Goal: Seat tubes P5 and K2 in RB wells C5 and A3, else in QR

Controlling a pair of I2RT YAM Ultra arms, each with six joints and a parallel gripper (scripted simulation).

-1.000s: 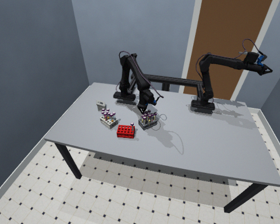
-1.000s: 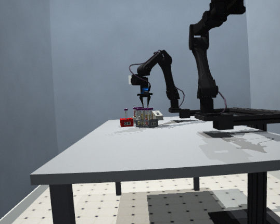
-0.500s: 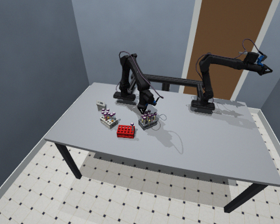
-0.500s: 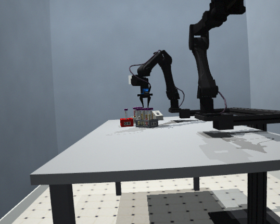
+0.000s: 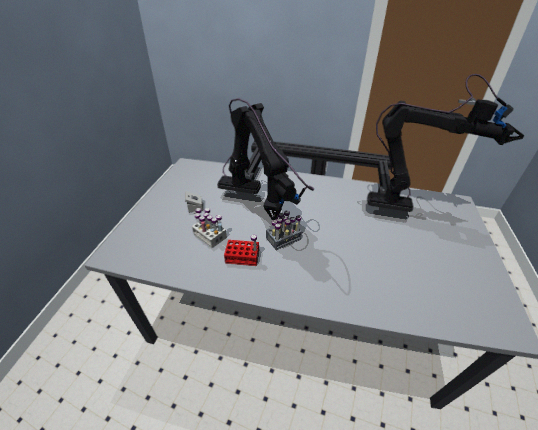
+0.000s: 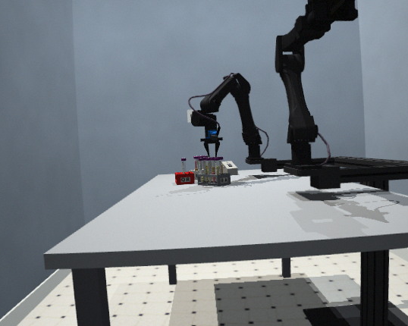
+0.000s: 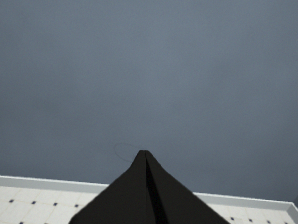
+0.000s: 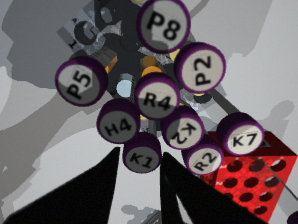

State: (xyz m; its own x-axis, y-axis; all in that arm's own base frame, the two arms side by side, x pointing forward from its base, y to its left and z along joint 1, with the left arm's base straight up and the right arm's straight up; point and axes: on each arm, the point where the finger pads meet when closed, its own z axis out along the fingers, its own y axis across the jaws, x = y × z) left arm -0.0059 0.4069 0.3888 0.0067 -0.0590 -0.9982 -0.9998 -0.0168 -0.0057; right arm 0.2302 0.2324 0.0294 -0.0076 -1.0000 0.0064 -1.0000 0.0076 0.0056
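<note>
Right wrist view alone reads K2 (image 8: 182, 131); top view alone places my parted right end effector (image 5: 272, 212) (image 6: 211, 155) (image 8: 140, 157) inside the tabletop's (image 5: 383, 280) (image 6: 169, 220) far edge.

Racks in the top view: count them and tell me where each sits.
3. The white rack is leftmost in that view; the red rack is in the middle; the grey rack is rightmost. None seems hidden.

On the worktop (image 5: 383, 270) (image 6: 230, 227), QR (image 5: 241, 258) (image 6: 184, 178) stands between RB (image 5: 210, 238) and RA (image 5: 284, 237) (image 6: 218, 180) in the top view, nearer the front edge. Tubes P5 (image 8: 81, 81) and K2 (image 8: 182, 128) stand in RA.
</note>
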